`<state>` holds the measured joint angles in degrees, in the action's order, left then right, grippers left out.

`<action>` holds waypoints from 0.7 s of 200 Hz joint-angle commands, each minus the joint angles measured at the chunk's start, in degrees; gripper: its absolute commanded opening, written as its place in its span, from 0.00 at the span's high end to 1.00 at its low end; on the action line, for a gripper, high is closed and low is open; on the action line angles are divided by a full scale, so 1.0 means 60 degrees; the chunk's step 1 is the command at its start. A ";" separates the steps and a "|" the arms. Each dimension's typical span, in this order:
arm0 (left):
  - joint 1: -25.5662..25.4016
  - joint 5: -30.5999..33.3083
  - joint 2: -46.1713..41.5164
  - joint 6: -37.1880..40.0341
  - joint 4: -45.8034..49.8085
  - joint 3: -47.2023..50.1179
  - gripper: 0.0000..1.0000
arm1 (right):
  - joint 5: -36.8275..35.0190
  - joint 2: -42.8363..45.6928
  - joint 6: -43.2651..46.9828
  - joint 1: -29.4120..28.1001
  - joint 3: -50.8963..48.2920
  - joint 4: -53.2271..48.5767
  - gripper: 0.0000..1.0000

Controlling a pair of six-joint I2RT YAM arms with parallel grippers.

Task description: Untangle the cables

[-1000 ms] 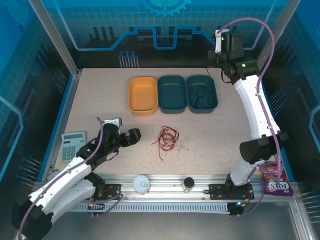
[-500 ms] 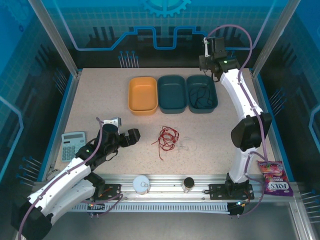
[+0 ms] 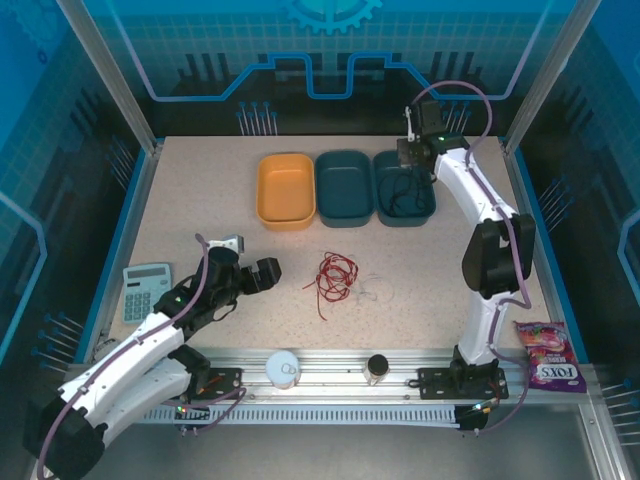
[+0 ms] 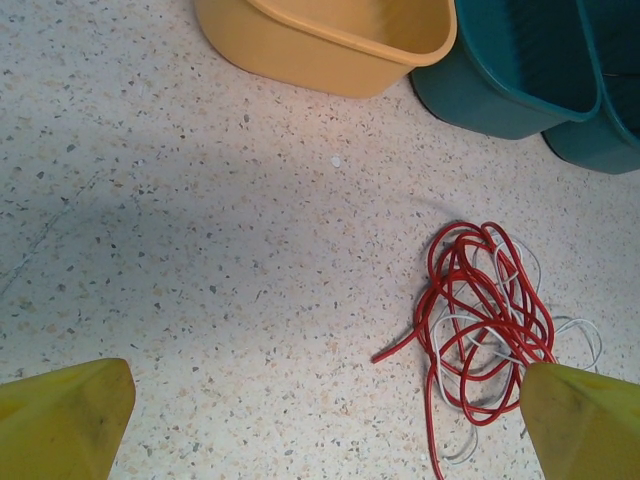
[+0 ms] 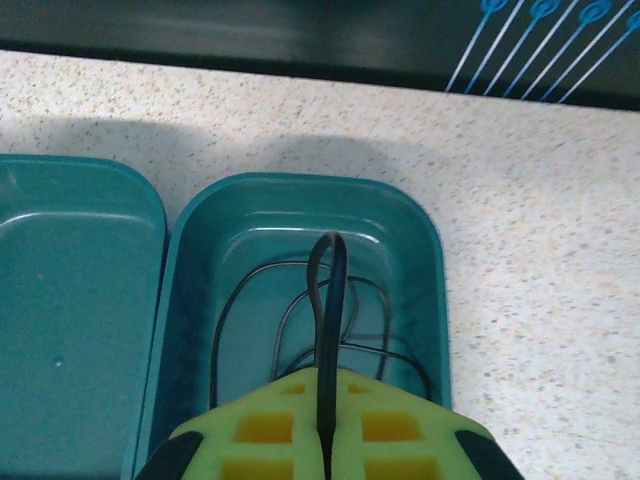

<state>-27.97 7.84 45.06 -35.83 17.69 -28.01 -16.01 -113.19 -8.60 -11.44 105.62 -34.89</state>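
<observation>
My right fingers (image 5: 400, 425), closed on the black cable (image 5: 328, 280), hang over the far-right teal bin (image 5: 300, 190), so depositing appears in hand; next, release, then my left fingers (image 4: 60, 420), wide open and empty, must separate the red cable (image 4: 480, 300) from the white cable (image 4: 597, 345) on the counter (image 4: 200, 250).

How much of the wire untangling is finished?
Done: the black cable is apart from the others, lying in a teal tub. In hand: the right gripper pinches a loop of it above that tub, not let go yet. Left: the red cable and white cable are still tangled together on the table, near the open left gripper.
</observation>
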 commanded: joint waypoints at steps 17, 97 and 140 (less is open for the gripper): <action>0.0069 0.0055 -0.0024 0.0113 -0.0122 0.0065 0.01 | 0.0626 -0.0909 -0.0288 0.0116 0.0193 -0.0097 1.00; 0.0071 0.0056 -0.0013 0.0098 -0.0209 0.0215 0.01 | 0.1256 -0.2500 -0.0294 0.0195 0.0703 -0.0350 1.00; 0.0066 -0.0017 0.0001 0.0081 -0.0282 0.0250 0.01 | 0.1650 -0.3099 -0.0507 0.0471 0.1263 -0.0840 1.00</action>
<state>-27.97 7.79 45.06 -35.86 17.28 -27.38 -8.40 -129.49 -10.09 -10.46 110.04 -36.95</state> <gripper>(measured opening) 0.993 0.076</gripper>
